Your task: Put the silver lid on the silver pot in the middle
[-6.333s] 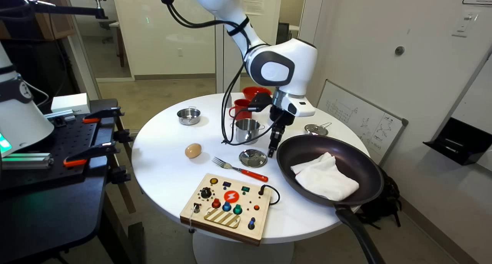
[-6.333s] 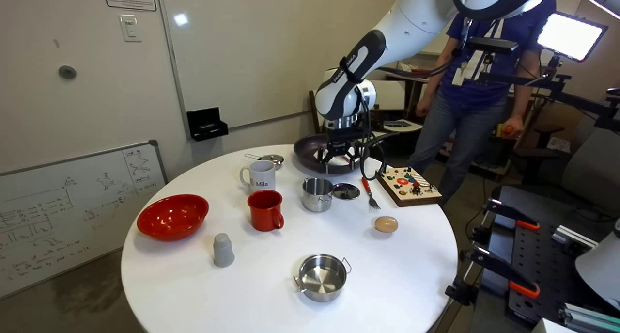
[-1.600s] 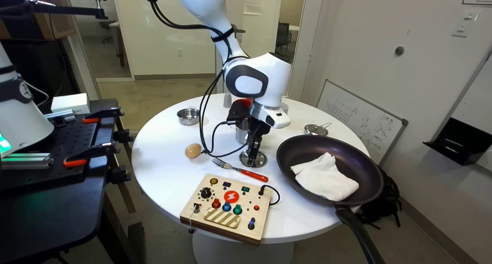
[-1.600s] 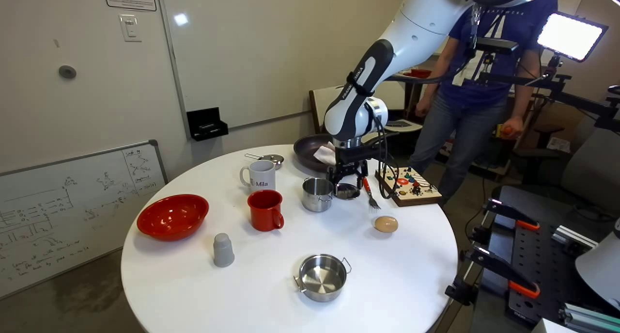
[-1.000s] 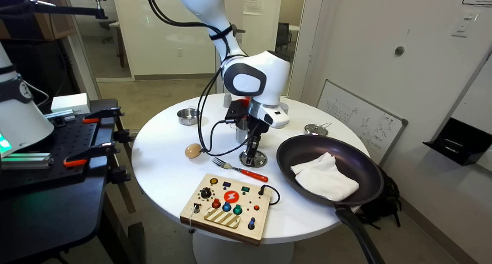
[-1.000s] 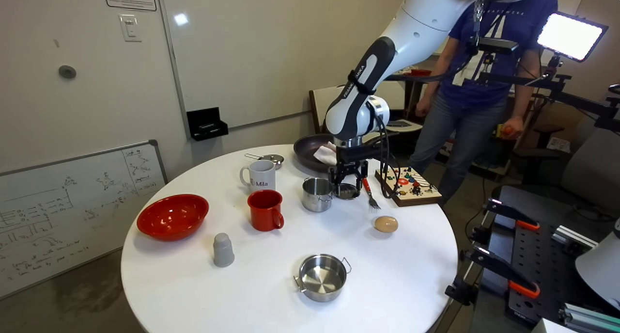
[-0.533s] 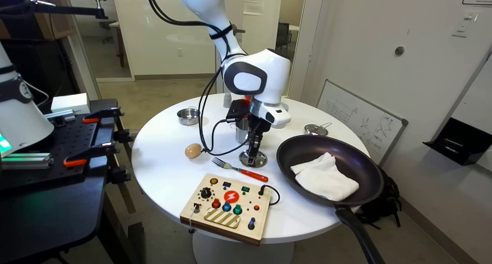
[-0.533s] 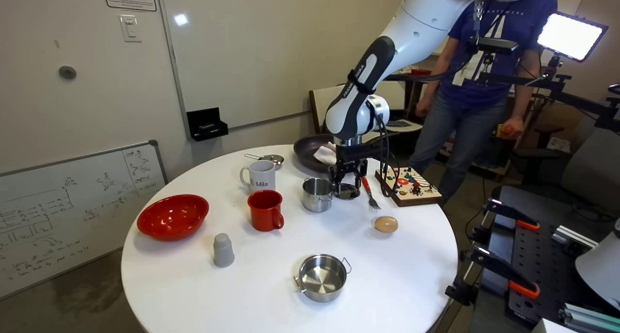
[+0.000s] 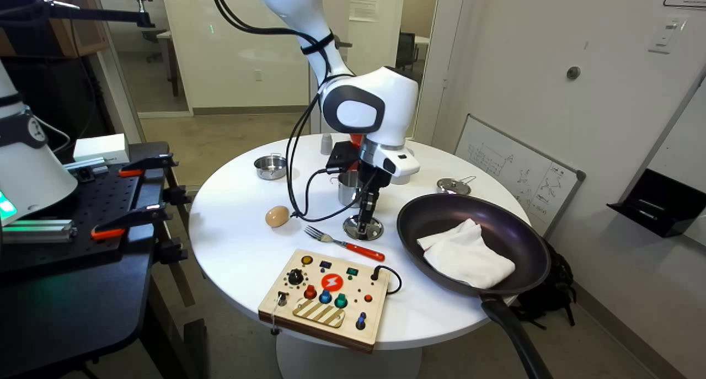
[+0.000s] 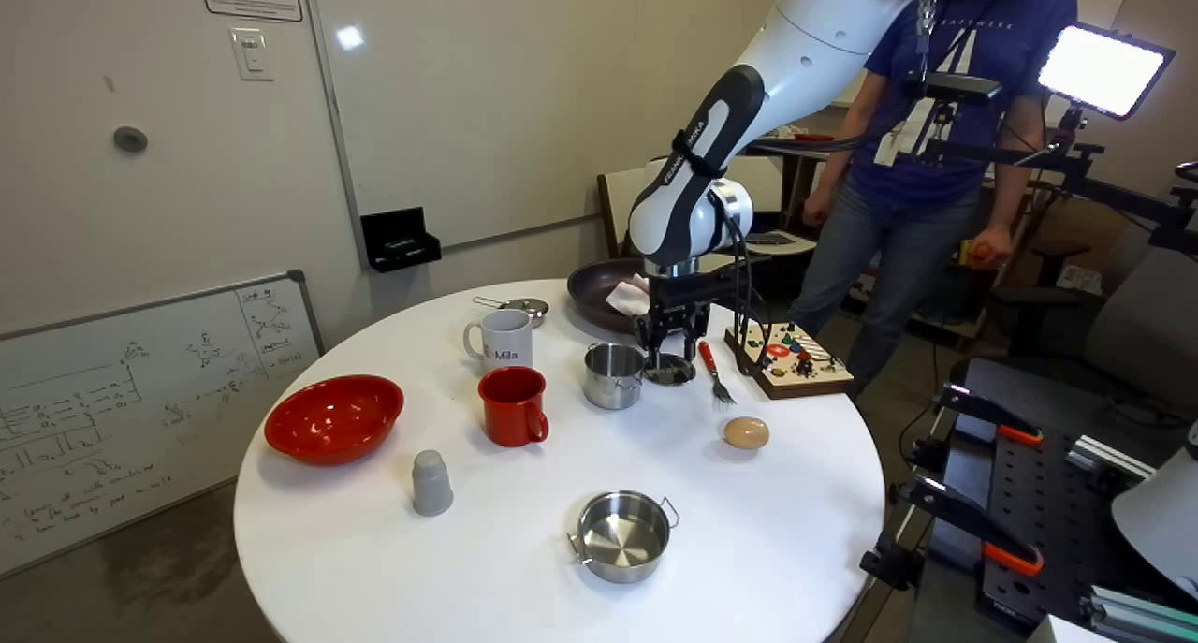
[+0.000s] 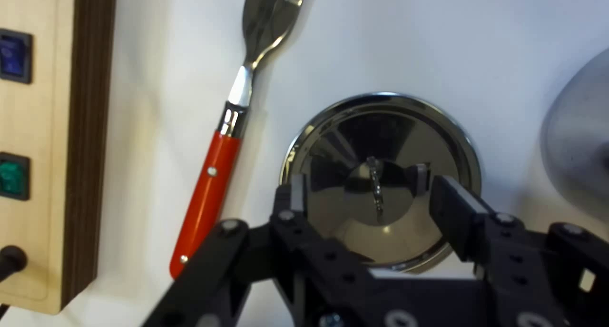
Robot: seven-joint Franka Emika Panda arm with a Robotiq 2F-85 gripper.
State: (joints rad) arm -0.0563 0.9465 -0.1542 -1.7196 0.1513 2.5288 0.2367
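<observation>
The silver lid (image 9: pixel 375 228) lies flat on the white table and also shows in an exterior view (image 10: pixel 670 373). In the wrist view the lid (image 11: pixel 395 213) has a thin upright handle (image 11: pixel 376 186) in its middle. My gripper (image 11: pixel 369 190) is open, with one finger on each side of the handle and a gap to both. It points down at the lid in both exterior views (image 9: pixel 362 229) (image 10: pixel 671 358). The small silver pot (image 10: pixel 614 387) stands upright and uncovered beside the lid. My arm partly hides the pot (image 9: pixel 347 191) in an exterior view.
A red-handled fork (image 9: pixel 361 250) lies close to the lid, with a wooden switch box (image 9: pixel 325 296) beyond. A black pan (image 9: pixel 408 230) holds a white cloth. A red cup (image 10: pixel 513 409), mug (image 10: pixel 505 339), egg (image 10: pixel 746 433) and shallow silver pot (image 10: pixel 622 535) stand around.
Over the earlier frames my gripper moved from beside the pan to above the lid and lowered. In the last second it shifted only slightly, and its fingers look a little closer together.
</observation>
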